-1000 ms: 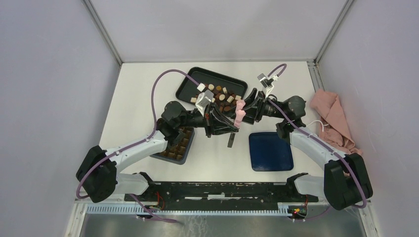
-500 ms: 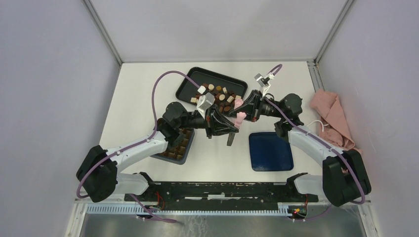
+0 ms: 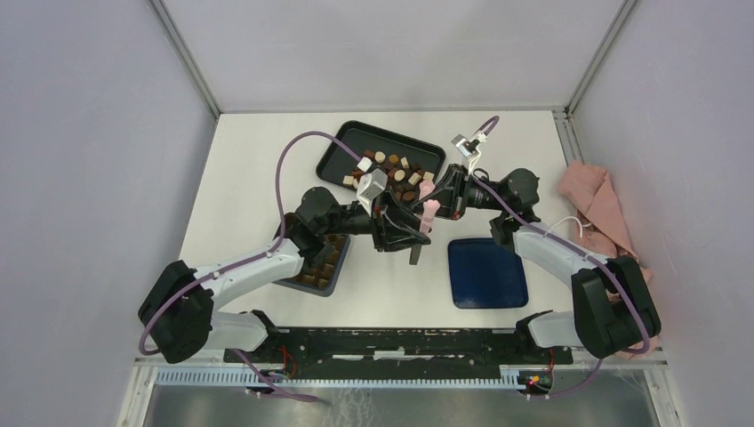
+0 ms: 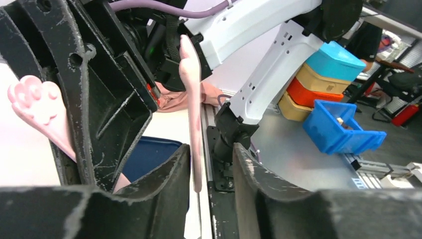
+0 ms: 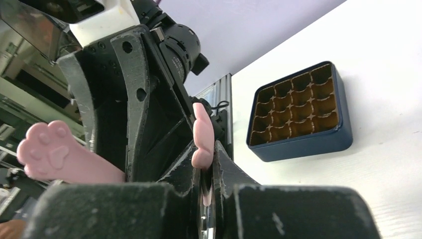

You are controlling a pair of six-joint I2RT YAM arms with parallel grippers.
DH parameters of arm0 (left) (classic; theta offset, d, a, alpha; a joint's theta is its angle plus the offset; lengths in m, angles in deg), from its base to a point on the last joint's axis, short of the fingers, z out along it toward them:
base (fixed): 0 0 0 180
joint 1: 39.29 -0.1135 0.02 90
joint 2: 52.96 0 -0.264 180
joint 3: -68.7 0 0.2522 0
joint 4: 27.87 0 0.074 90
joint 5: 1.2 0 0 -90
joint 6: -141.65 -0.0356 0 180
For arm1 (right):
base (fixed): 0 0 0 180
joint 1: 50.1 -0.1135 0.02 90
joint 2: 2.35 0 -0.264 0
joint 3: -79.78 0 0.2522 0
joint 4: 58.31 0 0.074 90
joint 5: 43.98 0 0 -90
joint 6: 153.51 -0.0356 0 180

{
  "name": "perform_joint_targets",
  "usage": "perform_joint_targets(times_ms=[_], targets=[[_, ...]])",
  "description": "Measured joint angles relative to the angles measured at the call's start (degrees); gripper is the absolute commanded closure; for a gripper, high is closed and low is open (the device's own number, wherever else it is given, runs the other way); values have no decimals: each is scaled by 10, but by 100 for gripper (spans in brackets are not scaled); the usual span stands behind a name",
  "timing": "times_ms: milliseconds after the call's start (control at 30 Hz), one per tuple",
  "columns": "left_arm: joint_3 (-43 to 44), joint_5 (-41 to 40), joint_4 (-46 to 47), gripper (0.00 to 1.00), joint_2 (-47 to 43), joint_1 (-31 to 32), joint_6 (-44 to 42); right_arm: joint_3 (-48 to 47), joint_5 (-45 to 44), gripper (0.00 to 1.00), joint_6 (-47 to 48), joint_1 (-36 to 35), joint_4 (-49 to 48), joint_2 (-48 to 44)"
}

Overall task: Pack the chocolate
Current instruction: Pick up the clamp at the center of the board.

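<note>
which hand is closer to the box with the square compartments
Left. The left hand hangs just right of the box; the right hand sits farther right, beyond it.

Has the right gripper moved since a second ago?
Yes: the right gripper has shifted left, toward the black tray's right end.

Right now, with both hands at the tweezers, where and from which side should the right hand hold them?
Mid-length, pads on the broad flat faces, coming in level from the right so the paw tips stay free. The tweezers are thin strips, so squeezing the edges would likely slip. The right hand is shut across one strip; the left hand has its fingers apart around the other.
</note>
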Motion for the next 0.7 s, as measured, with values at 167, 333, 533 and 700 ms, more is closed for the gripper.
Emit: perform_joint_targets(times_ms=[167, 333, 533, 700], targets=[[7, -66, -91, 30, -53, 12, -30, 0, -1, 100, 36, 2, 7, -15], [-4, -131, -154, 10, -136, 13, -68, 0, 3, 100, 54, 4, 8, -15], [-122, -241, -148, 0, -304, 13, -90, 0, 16, 100, 65, 11, 8, -15], [-226, -264, -89, 0, -320, 13, -54, -15, 22, 100, 39, 12, -8, -2]])
